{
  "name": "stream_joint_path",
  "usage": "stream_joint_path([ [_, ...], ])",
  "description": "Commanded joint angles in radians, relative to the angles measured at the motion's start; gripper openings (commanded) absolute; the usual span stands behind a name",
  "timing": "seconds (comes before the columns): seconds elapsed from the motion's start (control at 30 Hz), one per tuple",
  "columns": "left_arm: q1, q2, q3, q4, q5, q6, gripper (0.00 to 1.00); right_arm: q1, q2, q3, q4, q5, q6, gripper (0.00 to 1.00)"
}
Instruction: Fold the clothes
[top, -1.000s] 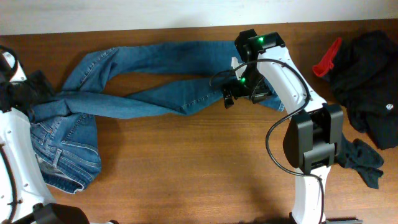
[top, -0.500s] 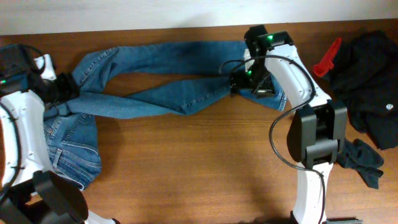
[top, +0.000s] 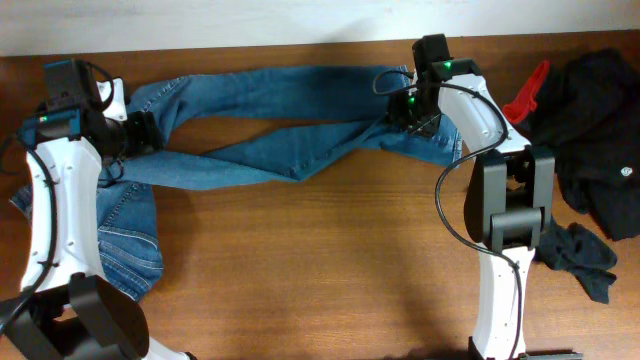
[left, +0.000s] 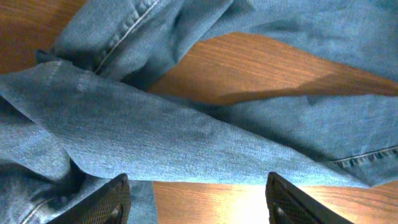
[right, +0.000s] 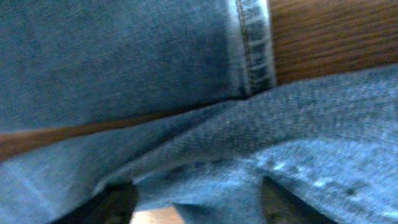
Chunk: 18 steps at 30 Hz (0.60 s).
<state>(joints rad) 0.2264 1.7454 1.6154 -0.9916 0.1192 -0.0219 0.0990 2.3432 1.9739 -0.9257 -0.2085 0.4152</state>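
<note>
Along the far side of the brown wooden table (top: 300, 270) the faded blue denim jeans (top: 290, 150) sprawl unfolded, legs crossed, the left gripper (top: 143, 131) gaping over a leg, the right gripper (top: 403, 117) over a fold, hold uncertain, so grasping seems in hand and needs firm pinches.

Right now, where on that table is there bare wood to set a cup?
Best: the wide front stretch of table, between the jeans and the right arm. A small wedge lies between their legs. Crowded: the back strip, and the right edge with black clothes.
</note>
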Motion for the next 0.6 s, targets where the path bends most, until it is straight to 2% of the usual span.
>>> stream_joint_path([
  [0.0,-0.004,-0.006,0.002,-0.013,-0.015,0.016,0.69,0.003,-0.002,0.008,0.008,-0.052,0.025,0.75],
  [0.07,-0.004,-0.006,0.002,-0.013,-0.015,0.016,0.69,0.003,-0.003,0.008,0.006,-0.062,0.044,0.82],
  [0.13,-0.004,-0.006,0.002,-0.013,-0.015,0.016,0.69,-0.002,-0.009,0.008,0.008,-0.167,0.050,0.88],
  [0.17,-0.004,-0.006,0.002,-0.013,-0.015,0.016,0.69,-0.003,-0.017,0.008,0.017,-0.214,0.071,1.00],
  [0.37,-0.004,-0.006,0.002,-0.013,-0.031,0.016,0.69,-0.008,-0.033,0.008,0.058,-0.200,0.175,1.00],
  [0.43,-0.004,-0.006,0.002,-0.013,-0.030,0.016,0.69,-0.010,-0.031,0.008,0.056,-0.176,0.196,0.93],
  [0.47,-0.004,-0.006,0.002,-0.014,-0.030,0.016,0.69,-0.010,-0.031,0.008,0.051,-0.145,0.208,0.85],
  [0.53,-0.004,-0.006,0.002,-0.016,-0.030,0.016,0.69,-0.008,-0.031,0.008,0.043,-0.090,0.212,0.54],
  [0.57,-0.004,-0.006,0.002,-0.016,-0.030,0.016,0.69,-0.008,-0.031,0.008,0.040,-0.075,0.211,0.45],
])
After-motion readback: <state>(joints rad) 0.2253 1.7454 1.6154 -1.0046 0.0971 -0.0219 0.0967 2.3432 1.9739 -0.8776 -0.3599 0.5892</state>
